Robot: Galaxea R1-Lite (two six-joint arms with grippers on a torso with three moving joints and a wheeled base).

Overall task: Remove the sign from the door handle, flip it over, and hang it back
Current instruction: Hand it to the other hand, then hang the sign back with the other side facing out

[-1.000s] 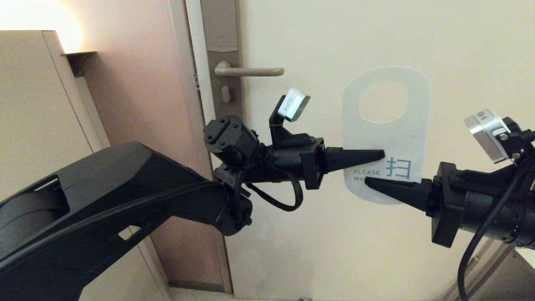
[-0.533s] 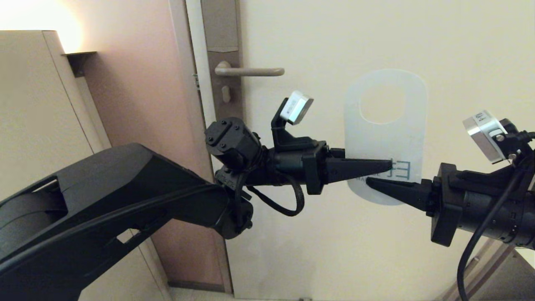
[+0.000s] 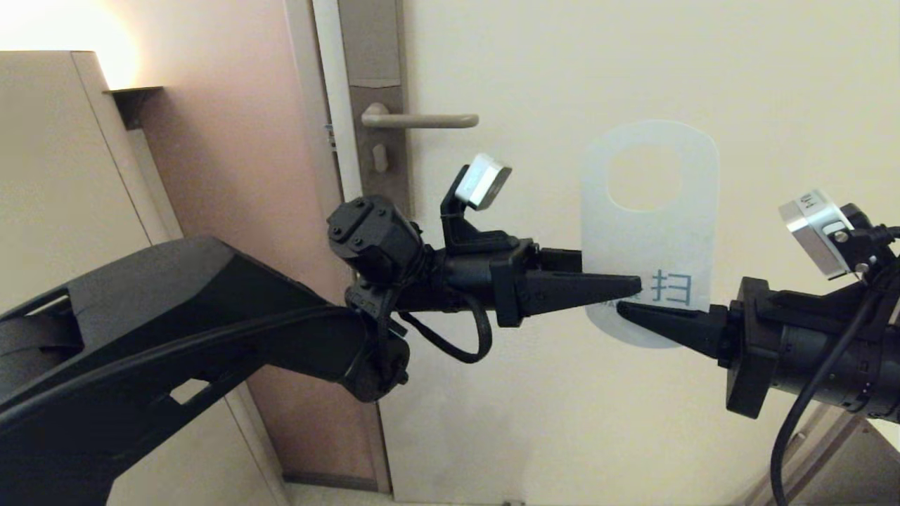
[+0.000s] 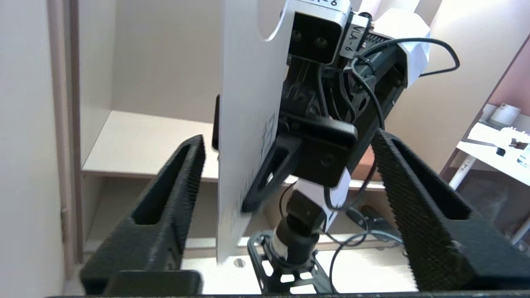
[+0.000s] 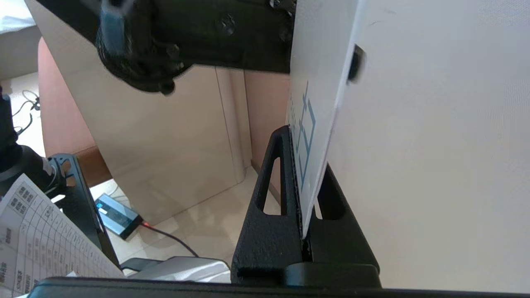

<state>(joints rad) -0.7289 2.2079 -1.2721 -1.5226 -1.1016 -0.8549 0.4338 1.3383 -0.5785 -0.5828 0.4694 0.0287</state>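
The sign (image 3: 650, 239), white face showing, is held upright at 4 o'clock of the door handle (image 3: 419, 120), pinched by the right pincer (image 3: 628, 313). The left pincer (image 3: 617, 287) stands wide; it should be withdrawn clear before rehanging.

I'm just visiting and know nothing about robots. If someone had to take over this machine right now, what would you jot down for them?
Left gripper: open, fingers on either side of the sign's lower edge, not clamping it.
Right gripper: shut on the sign, at its bottom end.
Sign: off the handle, held upright in front of the door, hole at the top, white face with blue text toward the head camera.
Handle: bare, up and to the left of the sign.
Done: sign taken off and now held by the right gripper alone.
Left: carry it to the handle and slip the hole over the lever.
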